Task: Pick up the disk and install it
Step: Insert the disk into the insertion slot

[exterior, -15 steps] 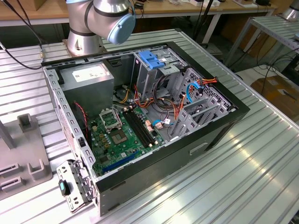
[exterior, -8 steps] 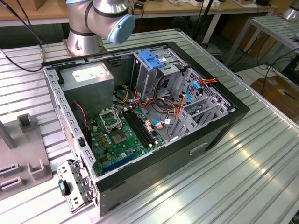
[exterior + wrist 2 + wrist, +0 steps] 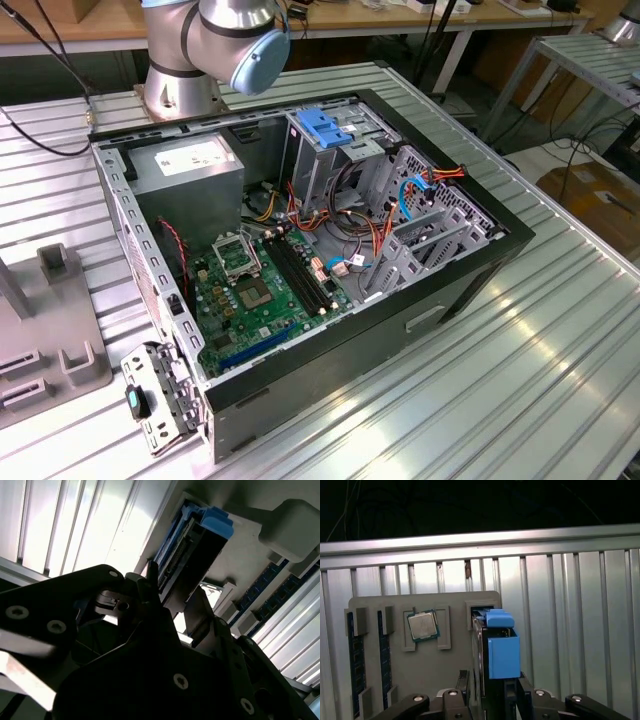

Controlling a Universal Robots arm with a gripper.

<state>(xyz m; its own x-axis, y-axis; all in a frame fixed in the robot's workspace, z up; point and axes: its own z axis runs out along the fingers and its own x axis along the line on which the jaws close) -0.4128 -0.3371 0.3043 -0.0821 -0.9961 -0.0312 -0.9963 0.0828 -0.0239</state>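
Desk-side pickup: the end effector is sitting around the lower part of the disk, which is standing on edge in a slot of a grey holder lying on the ribbed metal desk. Whether the end effector is pinching the disk or merely bracketing it cannot be told from these pictures. The disk appears seated in its slot, its blue rail facing the camera in the first wrist view, just beside a processor chip and well apart from the memory sticks at the holder's far side.

Doing this step well is likely meaning squeezing the flat faces squarely rather than the blue rail, and drawing the disk straight out along the slot so that it is not binding or tipping toward the chip.

The second wrist view is offering a slanted look along the disk's dark side, giving the closest reading of the contact there. The exterior view is supplying the wider scene: the open computer case, its drive cage carrying a blue latch, with the holder lying off to the exterior view's left of the case.
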